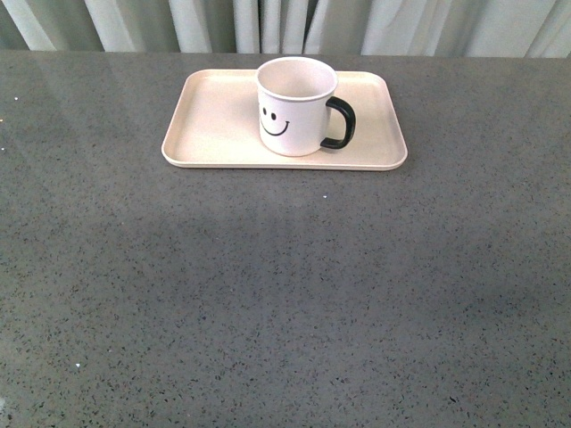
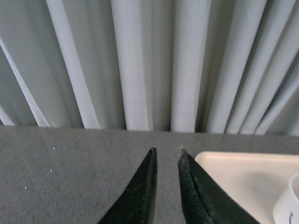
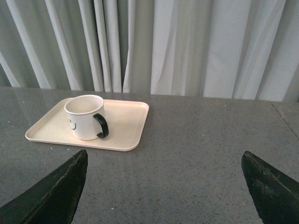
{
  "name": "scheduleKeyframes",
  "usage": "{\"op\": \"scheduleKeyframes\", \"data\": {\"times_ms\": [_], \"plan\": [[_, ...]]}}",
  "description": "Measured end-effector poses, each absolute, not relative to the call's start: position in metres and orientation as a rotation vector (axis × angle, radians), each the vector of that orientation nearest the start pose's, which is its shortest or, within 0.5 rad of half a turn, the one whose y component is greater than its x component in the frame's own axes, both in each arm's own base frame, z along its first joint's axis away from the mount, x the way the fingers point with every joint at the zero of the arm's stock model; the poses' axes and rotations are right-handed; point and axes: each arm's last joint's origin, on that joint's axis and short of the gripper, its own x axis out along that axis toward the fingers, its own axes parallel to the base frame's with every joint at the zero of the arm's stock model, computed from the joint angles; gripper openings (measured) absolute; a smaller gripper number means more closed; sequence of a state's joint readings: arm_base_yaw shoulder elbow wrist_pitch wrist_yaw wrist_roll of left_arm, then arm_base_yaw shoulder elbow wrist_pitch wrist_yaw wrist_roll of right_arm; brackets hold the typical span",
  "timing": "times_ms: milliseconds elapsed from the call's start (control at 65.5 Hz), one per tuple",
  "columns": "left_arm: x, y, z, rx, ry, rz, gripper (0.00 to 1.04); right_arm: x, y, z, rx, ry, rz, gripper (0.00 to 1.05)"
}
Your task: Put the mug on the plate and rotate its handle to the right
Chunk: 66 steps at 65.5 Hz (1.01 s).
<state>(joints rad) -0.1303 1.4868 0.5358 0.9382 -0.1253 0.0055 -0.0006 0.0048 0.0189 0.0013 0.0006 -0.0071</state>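
Mug [image 1: 294,107]: upright on the plate [image 1: 214,125], about mid-plate, base inside the rim. The plate lies near the far edge of the tabletop [image 1: 285,303], roughly midway between the left and right edges, long side parallel to the far edge. Curtain [image 1: 268,22] behind.

Handle [image 1: 342,123]: points toward the right edge of the tabletop, smiley face toward the near edge. Judged: both placing and turning look done.

Left gripper [image 2: 167,151]: jaws nearly closed, only a thin slit between them, nothing held. It is off the plate's corner, clear of the mug.

Right gripper [image 3: 163,154]: jaws spread wide, nothing held, well back from the plate over bare tabletop.

Handling (judgement):
- The mug is stiff with a smooth, glossy wall, so it is probably slippery under the pads.
- It is empty, so it is likely light. Material is unclear; treat it as breakable and set it down gently.
- Best hold, if a correction is needed: pinch the wall at the rim, one jaw inside and one outside, on the side away from the handle.
- The loop is a second option, but the mug could swing there.
- The plate looks thin and light and may slide on the polished tabletop if the mug is twisted in place. Lift slightly before turning.
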Motion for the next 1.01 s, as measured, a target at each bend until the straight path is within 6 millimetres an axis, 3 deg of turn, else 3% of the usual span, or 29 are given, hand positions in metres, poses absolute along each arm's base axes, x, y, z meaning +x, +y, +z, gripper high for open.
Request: {"op": "scheduleKeyframes", "data": {"times_ms": [31,427,580,840,1008], "plan": [[0.277,-0.032,0.198,0.007,0.013,-0.010,0.01,0.097,0.000,0.170,-0.007,-0.015,-0.001,0.96],[0.204,-0.010,0.181,0.002,0.005,-0.019,0.01,0.097,0.000,0.170,-0.007,-0.015,-0.001,0.96],[0.187,-0.001,0.176,0.002,0.009,0.001,0.01,0.097,0.000,0.170,-0.007,-0.015,-0.001,0.96],[0.163,-0.001,0.162,0.002,0.016,-0.004,0.01,0.097,0.000,0.170,-0.007,-0.015,-0.001,0.96],[0.151,-0.001,0.164,0.002,0.009,-0.003,0.01,0.097,0.000,0.170,-0.007,-0.015,-0.001,0.96]]}}
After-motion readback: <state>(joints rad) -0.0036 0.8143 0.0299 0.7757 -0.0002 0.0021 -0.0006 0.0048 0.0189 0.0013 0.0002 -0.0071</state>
